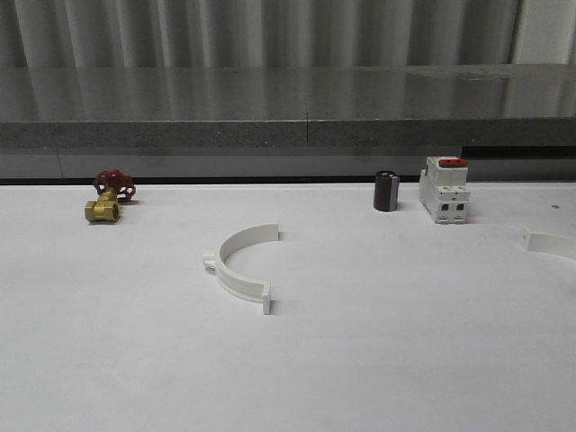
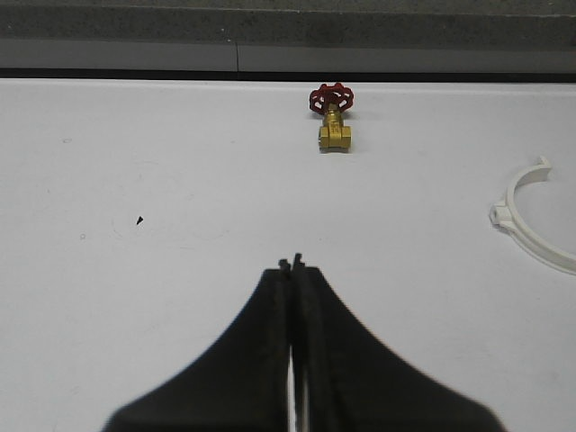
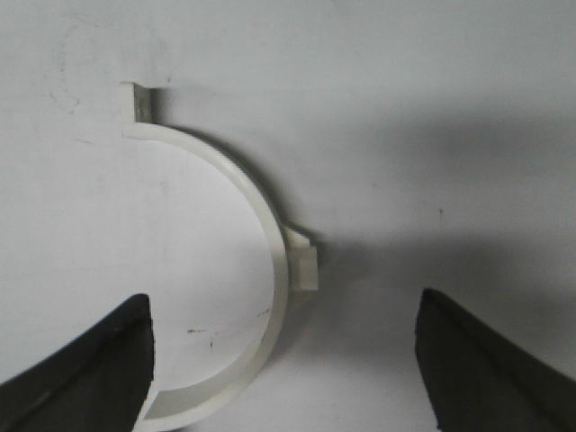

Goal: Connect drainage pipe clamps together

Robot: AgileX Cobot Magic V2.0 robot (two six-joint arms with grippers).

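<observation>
One white half-ring drainage pipe clamp (image 1: 236, 281) lies flat in the middle of the table; it also appears at the edge of the left wrist view (image 2: 515, 193). A second clamp half (image 1: 551, 244) lies at the table's right edge. In the right wrist view a clamp half (image 3: 252, 193) lies on the table under my right gripper (image 3: 281, 306). That gripper is open, its fingers (image 3: 99, 369) wide apart on either side of the band and not touching it. My left gripper (image 2: 292, 263) is shut and empty above bare table, well short of the clamp.
A brass valve with a red handwheel (image 1: 110, 200) sits at the back left. A small black cylinder (image 1: 386, 191) and a white breaker with a red switch (image 1: 445, 191) stand at the back right. A grey ledge (image 1: 288, 135) runs behind the table.
</observation>
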